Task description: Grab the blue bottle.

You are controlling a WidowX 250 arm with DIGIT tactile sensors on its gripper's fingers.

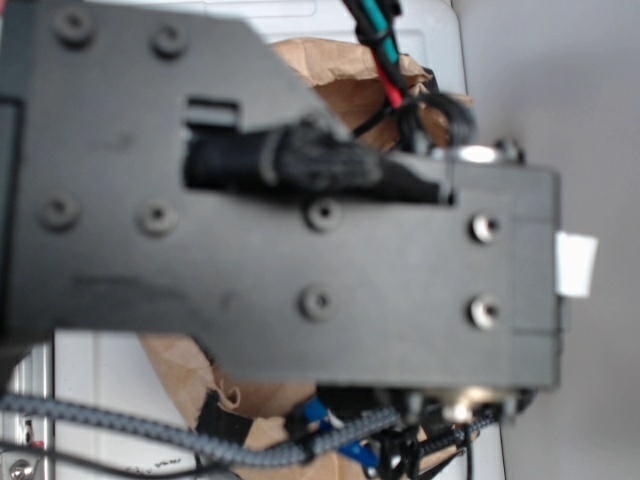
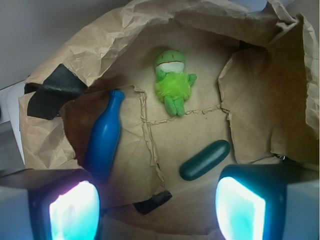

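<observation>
Tool [image 2: 157, 210] wide apart, holding nothing; blue bottle [image 2: 104, 136] lies on brown paper [image 2: 200, 130], just above left finger [image 2: 65, 207].

A crumpled brown paper liner [image 2: 200, 135] forms the work surface, with torn seams crossing its centre. A green plush doll [image 2: 172, 80] lies at 12 o'clock. A dark teal-green capsule [image 2: 205, 160] lies tilted at 5 o'clock. Black tape patches [image 2: 55, 90] sit at 9 and 6 o'clock.
</observation>
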